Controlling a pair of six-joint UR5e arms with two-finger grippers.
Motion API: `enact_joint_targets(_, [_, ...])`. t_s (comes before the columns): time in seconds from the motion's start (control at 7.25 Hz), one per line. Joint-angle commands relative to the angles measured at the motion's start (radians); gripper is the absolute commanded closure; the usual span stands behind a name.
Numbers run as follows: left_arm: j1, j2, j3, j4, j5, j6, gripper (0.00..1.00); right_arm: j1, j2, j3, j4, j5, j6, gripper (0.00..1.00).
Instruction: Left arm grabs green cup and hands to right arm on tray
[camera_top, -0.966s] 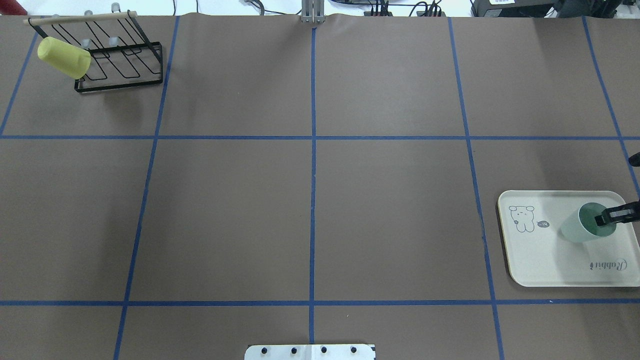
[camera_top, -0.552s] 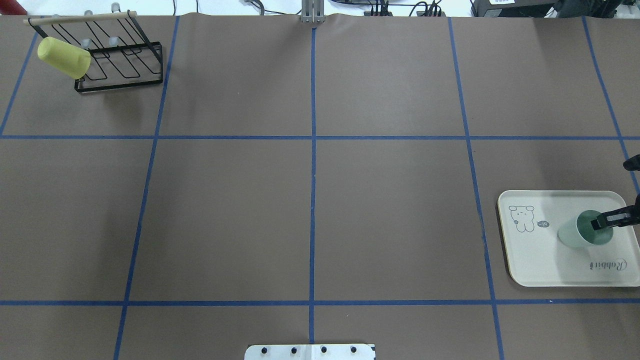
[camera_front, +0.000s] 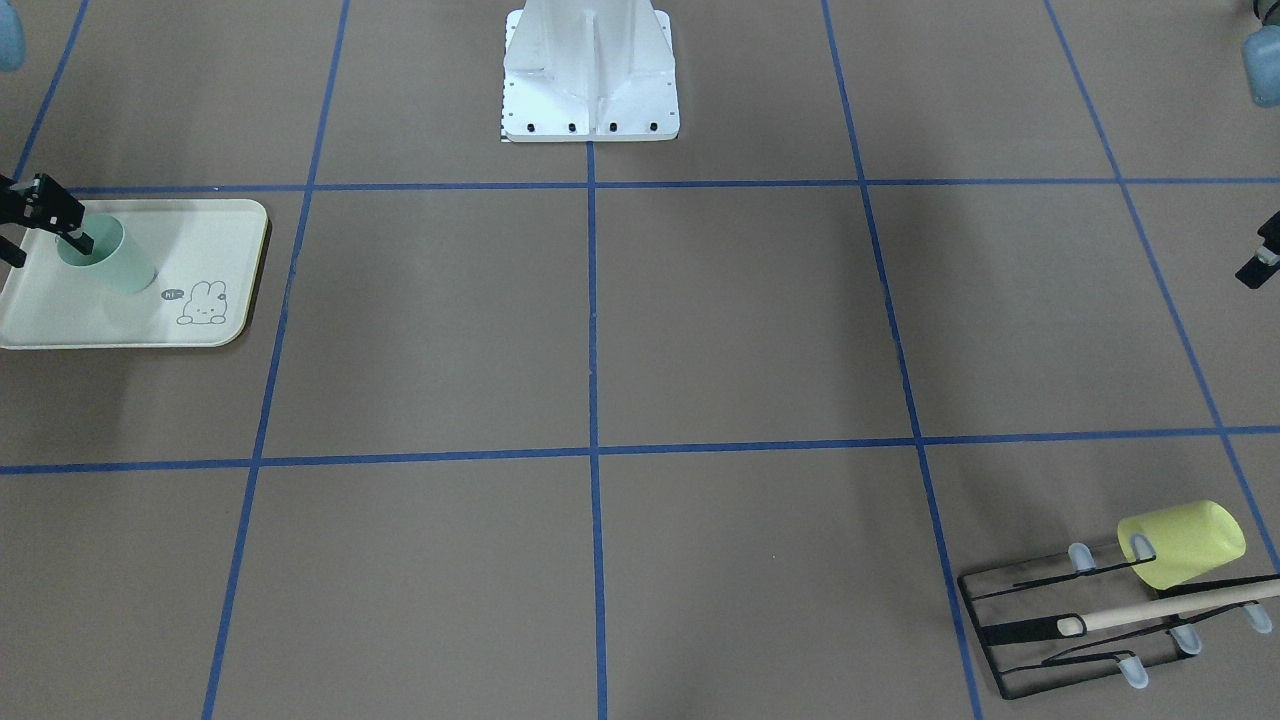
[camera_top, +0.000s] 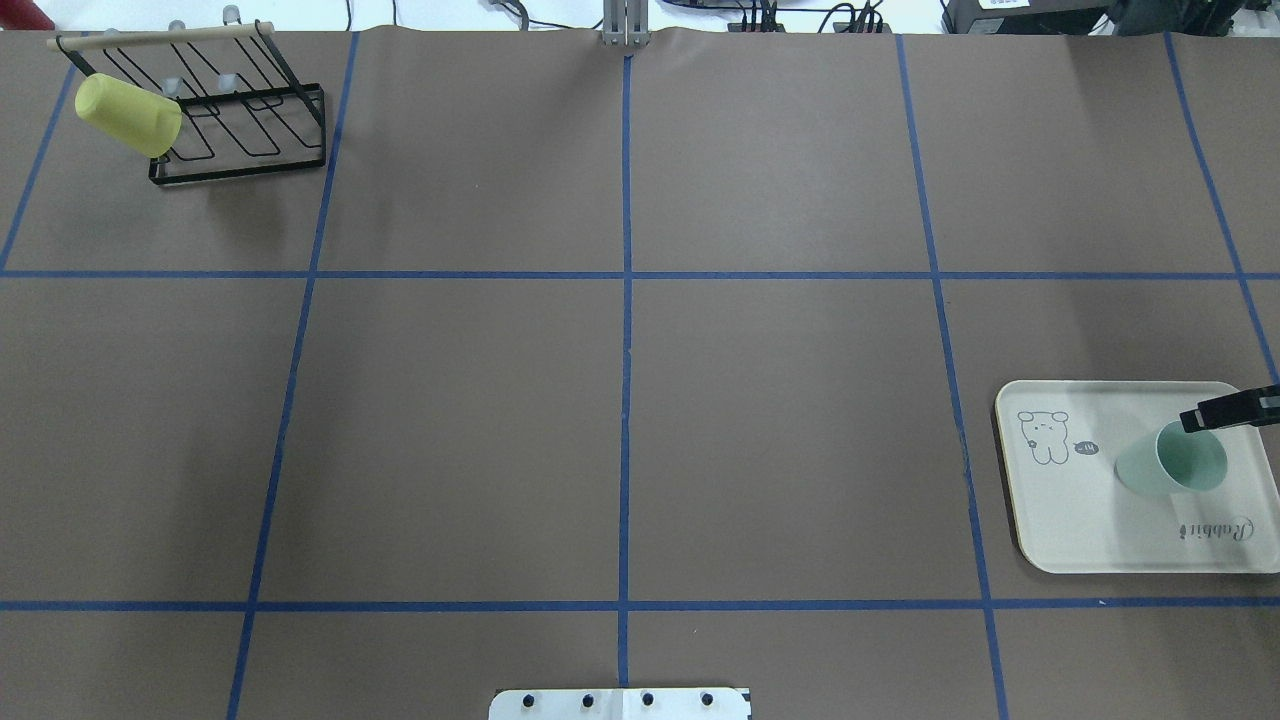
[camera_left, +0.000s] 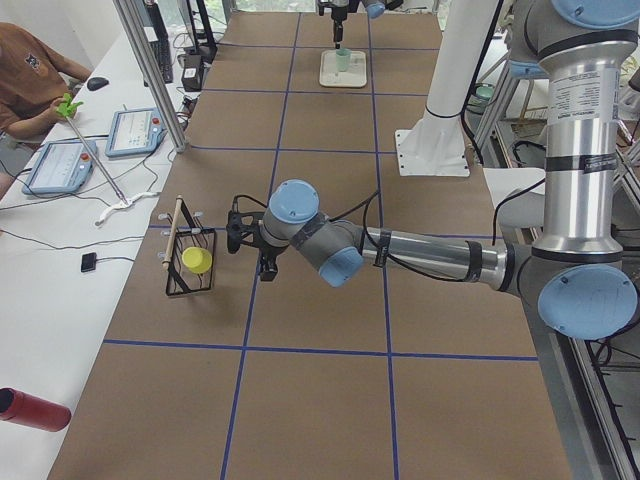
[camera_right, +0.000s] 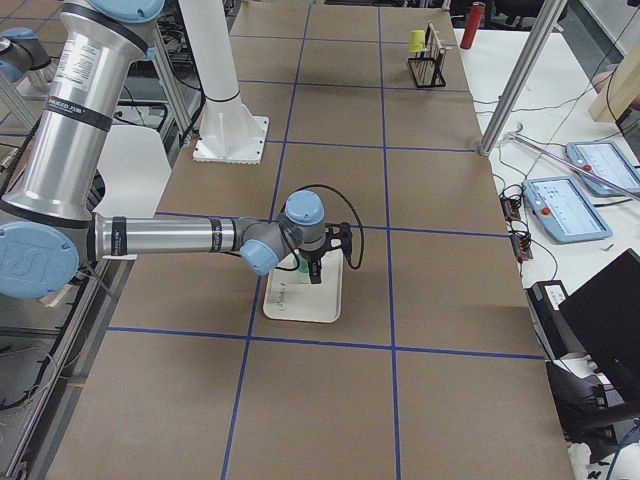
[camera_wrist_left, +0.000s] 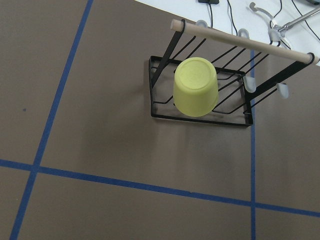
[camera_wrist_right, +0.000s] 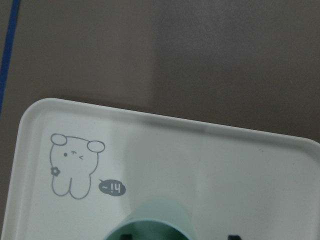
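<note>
- Step looks like release-and-clear: right gripper (camera_front: 42, 240) has its fingers spread, 1 tip by the rim of the green cup (camera_top: 1172, 463), gripping nothing. Lift straight up so the rim isn't snagged.
- Green cup is upright on the tray (camera_top: 1060, 520) and empty; the tray holds only that 1 cup.
- Yellow cup (camera_top: 128, 115) hangs tilted on the black wire rack (camera_top: 250, 150).
- Left gripper (camera_front: 1258, 262) is near the rack; it's wide open and empty.
</note>
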Motion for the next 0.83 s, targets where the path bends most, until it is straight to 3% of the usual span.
enact_joint_targets(0.0, [-0.001, 0.046, 0.002, 0.123, 0.002, 0.248, 0.0, 0.146, 0.023, 0.003, -0.117, 0.034, -0.132, 0.0])
enact_joint_targets(0.14, [0.001, 0.068, 0.002, 0.16, 0.002, 0.305, 0.0, 0.233, 0.083, 0.003, -0.258, 0.077, -0.244, 0.0])
enact_joint_targets(0.41, [0.003, 0.082, 0.007, 0.226, 0.0, 0.397, 0.0, 0.352, 0.172, 0.008, -0.508, 0.073, -0.428, 0.0])
enact_joint_targets(0.69, [0.033, 0.084, -0.001, 0.305, 0.05, 0.443, 0.0, 0.355, 0.191, 0.008, -0.578, 0.01, -0.482, 0.0])
